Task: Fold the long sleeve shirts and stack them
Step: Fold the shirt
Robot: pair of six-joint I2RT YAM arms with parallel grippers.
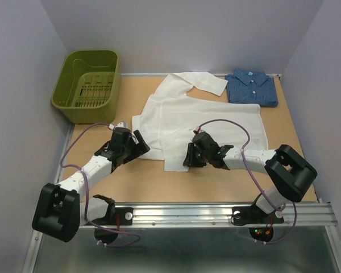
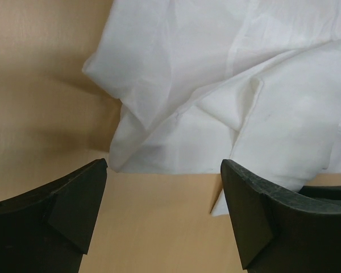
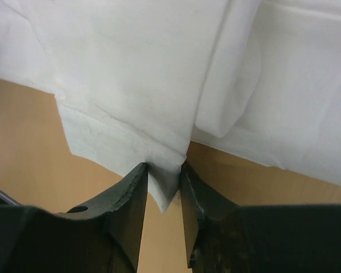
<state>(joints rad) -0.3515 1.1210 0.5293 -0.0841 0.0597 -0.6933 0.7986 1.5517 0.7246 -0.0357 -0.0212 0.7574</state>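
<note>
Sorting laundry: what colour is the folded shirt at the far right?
The folded shirt is dark blue, finely patterned; best in the top external view.

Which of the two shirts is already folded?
The dark blue patterned button-up shirt at the far right: a compact rectangle, collar up. The thin white shirt lies spread out, sleeves loose.
</note>
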